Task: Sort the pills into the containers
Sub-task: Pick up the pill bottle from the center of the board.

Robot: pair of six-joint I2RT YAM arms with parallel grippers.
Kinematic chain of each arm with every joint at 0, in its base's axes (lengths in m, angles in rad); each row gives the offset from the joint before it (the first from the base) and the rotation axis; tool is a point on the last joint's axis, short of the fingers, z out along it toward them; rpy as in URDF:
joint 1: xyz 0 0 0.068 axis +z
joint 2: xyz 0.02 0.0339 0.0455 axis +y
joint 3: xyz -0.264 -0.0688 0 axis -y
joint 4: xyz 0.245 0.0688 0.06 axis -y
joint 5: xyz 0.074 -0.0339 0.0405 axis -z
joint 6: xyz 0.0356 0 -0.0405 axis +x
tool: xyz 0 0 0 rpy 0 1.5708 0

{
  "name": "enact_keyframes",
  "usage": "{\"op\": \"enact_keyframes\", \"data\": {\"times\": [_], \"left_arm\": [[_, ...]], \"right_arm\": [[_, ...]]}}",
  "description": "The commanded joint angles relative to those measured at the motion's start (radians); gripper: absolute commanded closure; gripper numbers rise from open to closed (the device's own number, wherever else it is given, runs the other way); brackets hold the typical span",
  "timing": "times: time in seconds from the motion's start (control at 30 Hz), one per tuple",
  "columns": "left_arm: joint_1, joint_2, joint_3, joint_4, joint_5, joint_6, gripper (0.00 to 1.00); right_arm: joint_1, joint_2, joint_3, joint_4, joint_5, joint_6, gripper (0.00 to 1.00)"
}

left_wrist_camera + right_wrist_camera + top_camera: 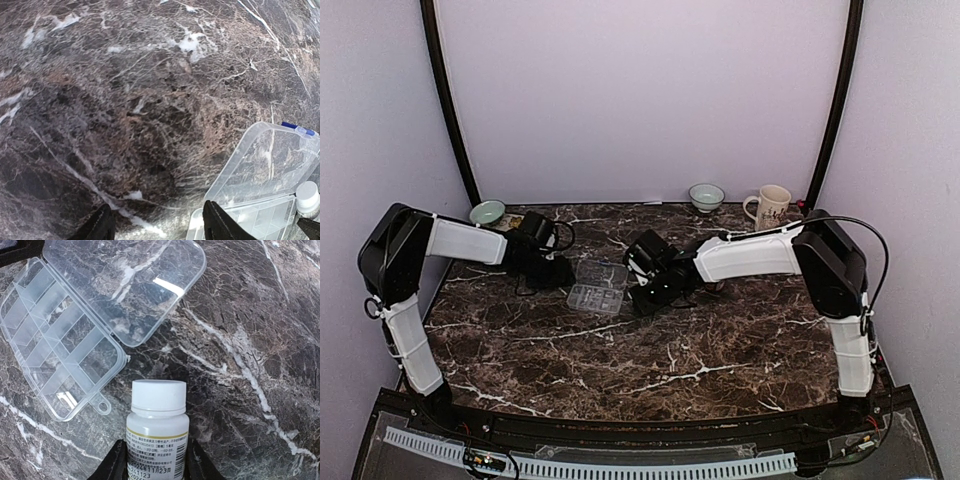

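Right gripper (pixel 156 460): your jaws are drawn in narrow around the pill bottle (pixel 157 430), one finger against each side of its body, low down and below the label's top edge.
Left gripper (pixel 159 227): your jaws stand wide with nothing between them, low over the marble table (pixel 650 370), just beside the near corner of the organizer box (pixel 260 200).
Pill bottle: it is white with a white cap on, and it sits just beside the box's small hanging tab.
Organizer box (pixel 55 350): it lies between your two grippers, its clear lid (pixel 125 285) folded flat open. Every compartment you can see looks empty.
Risk, grip: you hold the bottle low on a smooth round body, so it could twist or slip when you tilt it.
Risk, box: it looks light and nothing pins it, so a nudge from the bottle or from either finger could slide it or flip the lid.
Risk, cap: no pills can come out until it is off, and pouring over such small cells could scatter them.
Writing: the bottle label carries fine Chinese print. Only a date ending "11月23日" and the digits "241123" seem readable.
Far edge: two bowls (pixel 706 196) and a mug (pixel 772 207) stand there. The mug's print is too small to read.
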Motion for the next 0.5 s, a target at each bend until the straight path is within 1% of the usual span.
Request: {"op": "enact_keyframes", "data": {"times": [0.0,0.27,0.47], "left_arm": [[0.005,0.017,0.021,0.010,0.045,0.019,0.38],[0.003,0.048,0.050,0.023,0.071,0.035,0.39],[-0.004,0.077,0.085,0.022,0.090,0.054,0.39]], "right_arm": [[-0.013,-0.033,-0.044,-0.007,-0.040,0.093,0.72],[-0.015,-0.083,-0.135,0.034,-0.117,0.247,0.76],[-0.009,-0.131,-0.189,0.059,-0.129,0.329,0.78]]}}
